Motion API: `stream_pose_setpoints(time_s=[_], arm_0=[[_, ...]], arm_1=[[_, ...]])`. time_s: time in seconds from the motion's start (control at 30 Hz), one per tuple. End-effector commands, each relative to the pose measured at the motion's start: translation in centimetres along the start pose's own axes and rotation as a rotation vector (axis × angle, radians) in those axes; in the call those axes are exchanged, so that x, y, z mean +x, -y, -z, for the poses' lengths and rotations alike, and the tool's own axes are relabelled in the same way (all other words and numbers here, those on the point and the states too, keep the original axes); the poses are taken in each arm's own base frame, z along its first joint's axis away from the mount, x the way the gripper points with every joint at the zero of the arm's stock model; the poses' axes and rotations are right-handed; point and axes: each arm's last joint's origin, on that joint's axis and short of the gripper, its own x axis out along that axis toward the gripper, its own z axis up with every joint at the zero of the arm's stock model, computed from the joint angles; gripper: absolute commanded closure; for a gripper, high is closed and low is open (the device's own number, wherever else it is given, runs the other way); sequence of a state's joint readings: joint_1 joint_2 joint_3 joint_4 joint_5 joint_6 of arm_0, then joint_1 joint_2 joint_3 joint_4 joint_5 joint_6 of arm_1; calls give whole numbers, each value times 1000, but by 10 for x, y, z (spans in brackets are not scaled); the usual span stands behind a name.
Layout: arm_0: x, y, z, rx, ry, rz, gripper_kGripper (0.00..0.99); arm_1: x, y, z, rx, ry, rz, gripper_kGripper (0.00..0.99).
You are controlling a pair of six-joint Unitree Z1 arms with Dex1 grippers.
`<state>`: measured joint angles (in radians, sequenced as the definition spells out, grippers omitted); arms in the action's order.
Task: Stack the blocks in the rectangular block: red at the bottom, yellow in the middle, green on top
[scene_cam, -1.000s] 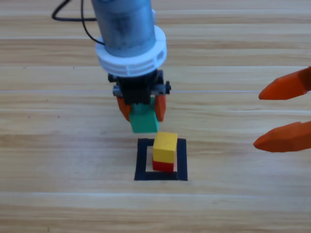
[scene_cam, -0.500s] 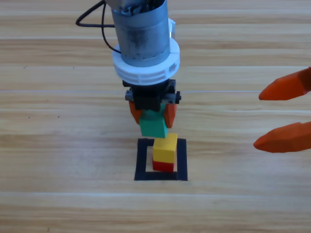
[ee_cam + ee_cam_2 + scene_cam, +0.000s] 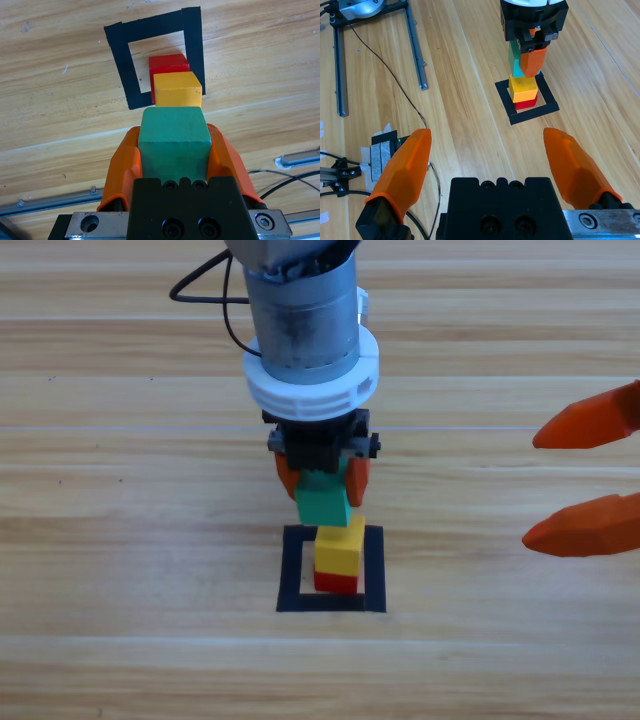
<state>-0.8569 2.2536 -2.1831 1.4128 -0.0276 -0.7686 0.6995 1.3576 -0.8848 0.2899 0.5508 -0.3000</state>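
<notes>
At frame centre in the high view, the left gripper [image 3: 322, 480] has its orange jaws closed on the matte green cube [image 3: 323, 504], held just above the yellow cube [image 3: 339, 548]. Whether the two touch is hard to tell. The yellow sits on the red cube [image 3: 336, 583] inside the black tape square [image 3: 292, 570] on pale grained wood. A black cable [image 3: 205, 285] loops at upper left. At right edge, well apart, the right gripper [image 3: 585, 480] waits with jaws spread wide, empty.

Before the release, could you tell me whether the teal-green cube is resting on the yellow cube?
Cannot tell: in the right wrist view the teal-green cube, held by the left gripper, meets the yellow cube with no visible gap, yet contact isn't plain.
</notes>
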Motion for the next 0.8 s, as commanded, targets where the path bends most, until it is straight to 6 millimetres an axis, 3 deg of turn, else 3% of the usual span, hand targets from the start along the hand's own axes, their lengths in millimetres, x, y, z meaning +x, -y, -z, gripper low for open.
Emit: stream_pose_setpoints(time_s=[0.03, 0.8], arm_0=[[25, 15, 2, 18, -35, -34, 990], [33, 22, 4, 27, -40, -46, 990]], arm_1=[[-6, -3, 7, -9, 12, 26, 1], [-6, -3, 7, -8, 11, 24, 1]])
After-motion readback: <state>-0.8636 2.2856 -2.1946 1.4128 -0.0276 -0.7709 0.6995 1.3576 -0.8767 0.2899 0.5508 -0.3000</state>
